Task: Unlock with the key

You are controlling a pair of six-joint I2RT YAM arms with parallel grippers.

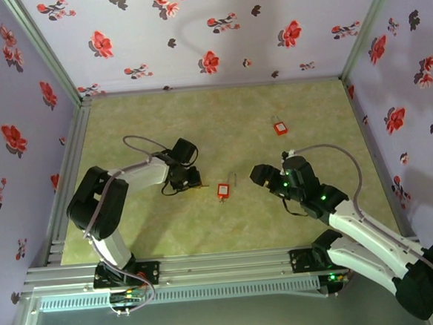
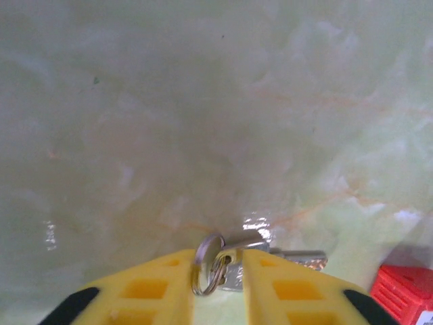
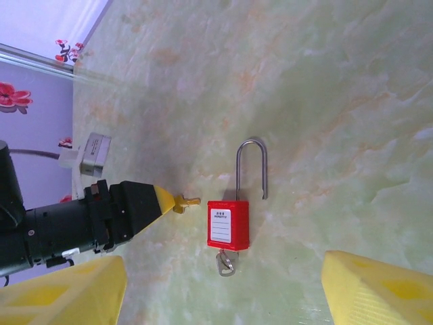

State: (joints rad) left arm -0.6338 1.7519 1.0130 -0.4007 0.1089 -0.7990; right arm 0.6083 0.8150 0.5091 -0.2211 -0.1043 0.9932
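Your left gripper (image 2: pixel 218 271) clamps the key (image 2: pixel 301 258), likely light, stiff, slick, so grip its head; padlock (image 1: pixel 223 190) at 3 o'clock, right gripper (image 3: pixel 220 292) agape

Bright, even light with soft shadows.
Left wrist view hazy and blurred, white glare on the table (image 2: pixel 169 122); right wrist view sharper.

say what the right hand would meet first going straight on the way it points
Probably the red padlock, lying straight ahead of the open right hand; depth is unclear, so the table could come first.
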